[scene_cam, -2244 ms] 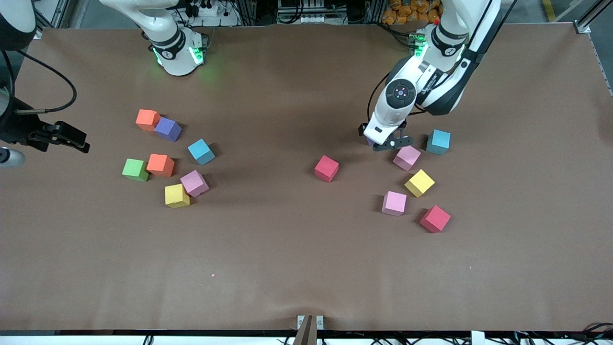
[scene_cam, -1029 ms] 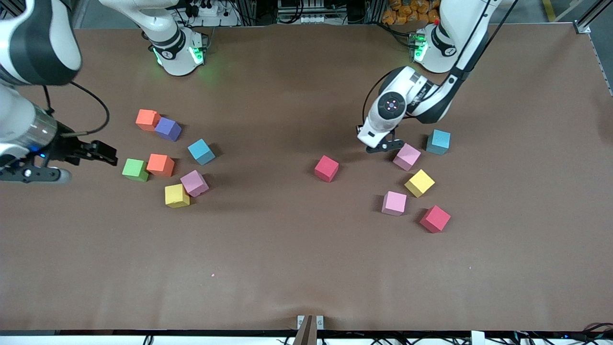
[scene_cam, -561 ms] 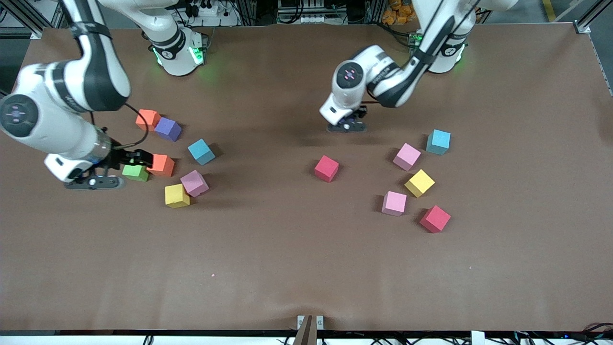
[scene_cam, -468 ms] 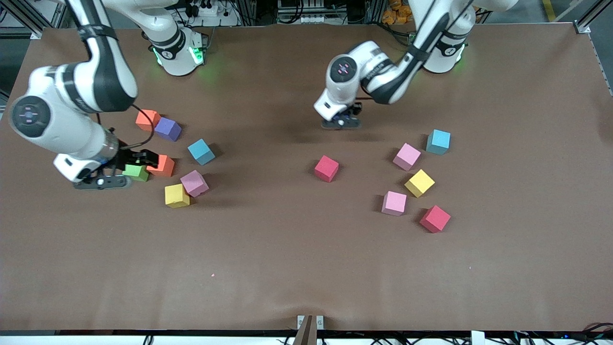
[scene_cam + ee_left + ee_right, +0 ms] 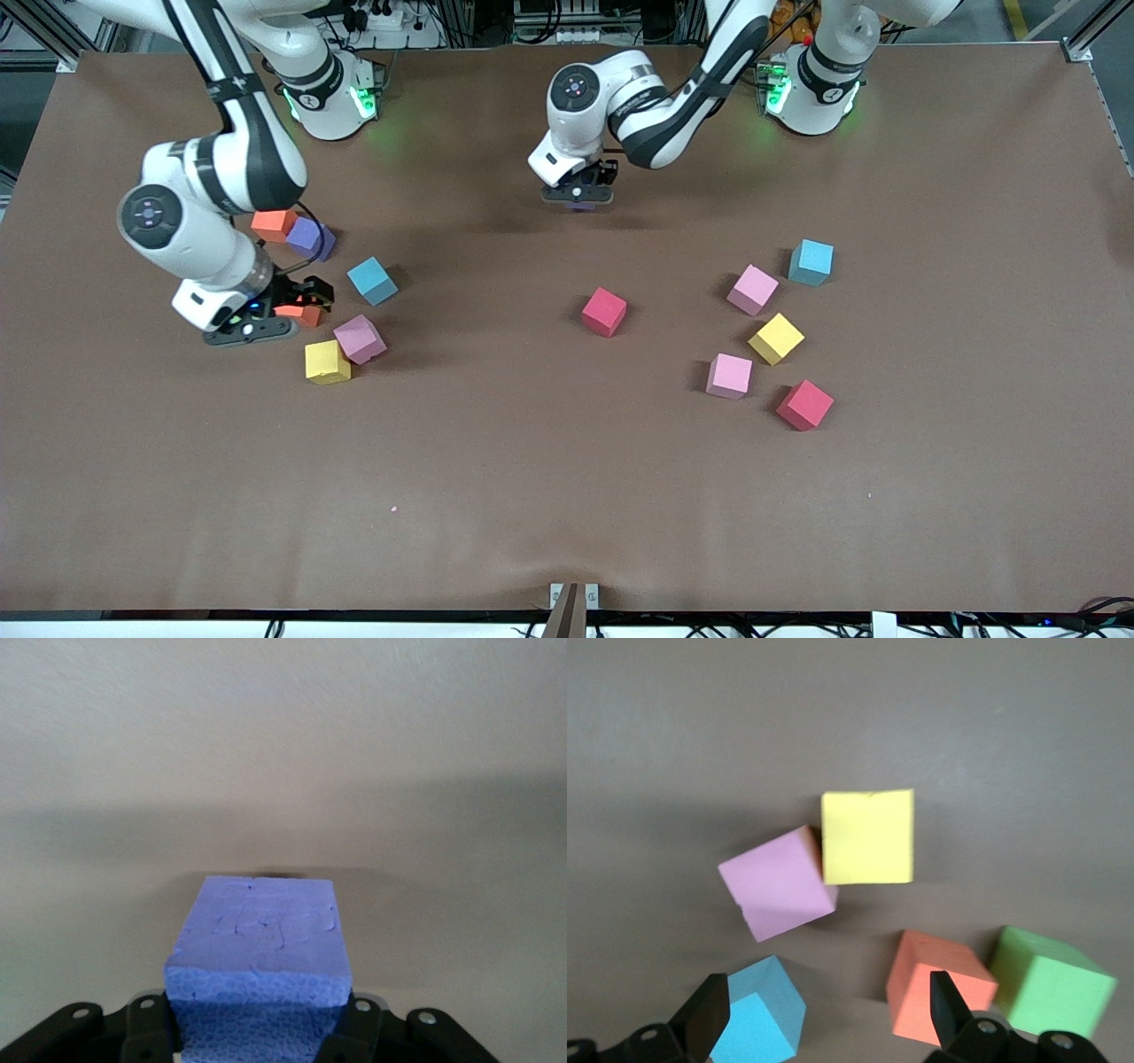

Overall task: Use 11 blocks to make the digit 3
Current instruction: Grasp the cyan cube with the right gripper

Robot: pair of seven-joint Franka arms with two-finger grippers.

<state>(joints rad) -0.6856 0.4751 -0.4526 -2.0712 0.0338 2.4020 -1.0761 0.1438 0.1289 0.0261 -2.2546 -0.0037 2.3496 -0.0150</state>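
Observation:
My left gripper [image 5: 580, 197] is shut on a purple block [image 5: 257, 948], which it holds up over bare table near the arms' bases. My right gripper [image 5: 288, 306] hangs open and empty low over a cluster of blocks. One of its fingers [image 5: 709, 1020] is by a light blue block [image 5: 757, 1014], the other by an orange block [image 5: 935, 988]. A pink block [image 5: 360, 338] and a yellow block [image 5: 327, 361] touch each other nearby. A red block [image 5: 604, 311] sits alone mid-table. No digit figure shows.
A green cube [image 5: 1050, 992] sits beside the orange block, hidden under my right hand in the front view. Another orange block [image 5: 273, 223] touches a purple one [image 5: 310, 237]. Toward the left arm's end lie pink [image 5: 753, 290], light blue [image 5: 811, 262], yellow [image 5: 776, 338], pink [image 5: 729, 376] and red [image 5: 804, 405] blocks.
My left arm lifted the purple block away from the pink block and carried it toward the bases. My right arm swung in from the table's end to over the orange block.

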